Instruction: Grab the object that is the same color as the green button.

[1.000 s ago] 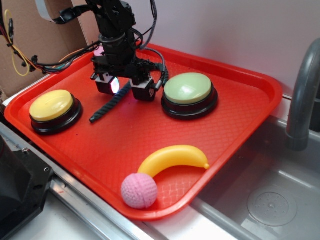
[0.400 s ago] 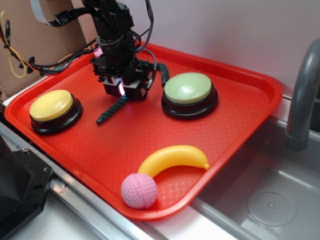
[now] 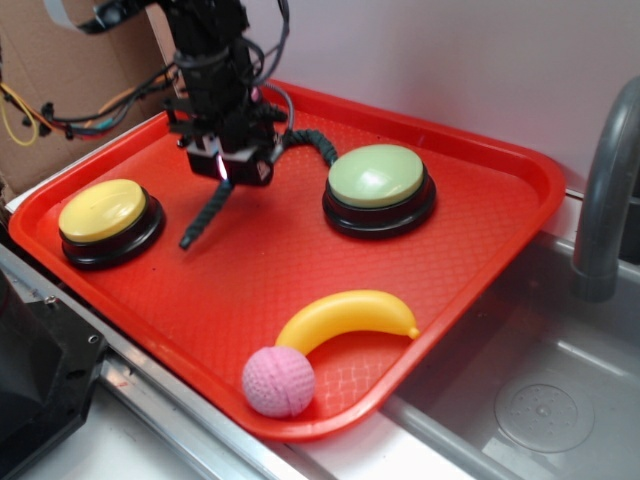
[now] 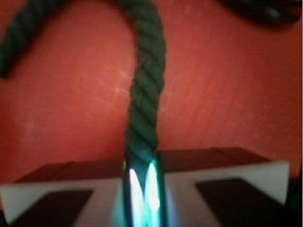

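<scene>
The object, a dark green twisted rope, is pinched between the jaws of my gripper, which is shut on it above the back left of the red tray. One end hangs down to the left toward the tray floor. The hooked end curls out to the right, near the green button. In the wrist view the rope runs straight up out of the closed gripper and bends left at the top. The pale-green domed button stands on its black base to the right of the gripper.
A yellow-topped button sits at the tray's left. A yellow banana and a pink ball lie near the front edge. A grey faucet and a sink are on the right. Cables hang at the back left.
The jaws closed on the rope and the gripper rose, drifting left. The rope came up with it, its hooked end now showing to the right.
</scene>
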{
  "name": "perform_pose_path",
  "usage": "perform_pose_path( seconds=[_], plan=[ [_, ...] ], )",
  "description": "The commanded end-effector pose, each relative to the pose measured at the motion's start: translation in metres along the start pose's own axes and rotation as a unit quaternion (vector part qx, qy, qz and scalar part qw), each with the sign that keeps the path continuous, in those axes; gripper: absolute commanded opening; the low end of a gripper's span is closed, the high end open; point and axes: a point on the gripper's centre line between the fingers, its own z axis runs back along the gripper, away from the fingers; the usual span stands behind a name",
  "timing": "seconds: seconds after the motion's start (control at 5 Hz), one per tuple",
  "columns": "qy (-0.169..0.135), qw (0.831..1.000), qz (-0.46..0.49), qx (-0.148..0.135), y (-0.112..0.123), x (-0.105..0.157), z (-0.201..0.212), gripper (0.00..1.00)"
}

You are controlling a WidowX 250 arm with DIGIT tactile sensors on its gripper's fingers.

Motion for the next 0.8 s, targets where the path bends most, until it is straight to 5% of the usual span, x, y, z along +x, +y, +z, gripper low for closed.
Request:
perform_pose_path(
  seconds=[0.0,0.4,0.6],
  plan=[
    [-0.075,0.997,-0.007,-0.022,0.023,0.022,0.110,0.00],
    [-0.140,0.987,0.025,-0.081,0.040,0.007,0.184,0.00],
    [-0.113,0.991,0.046,-0.061,0.038,0.005,0.176,0.00]
  ],
)
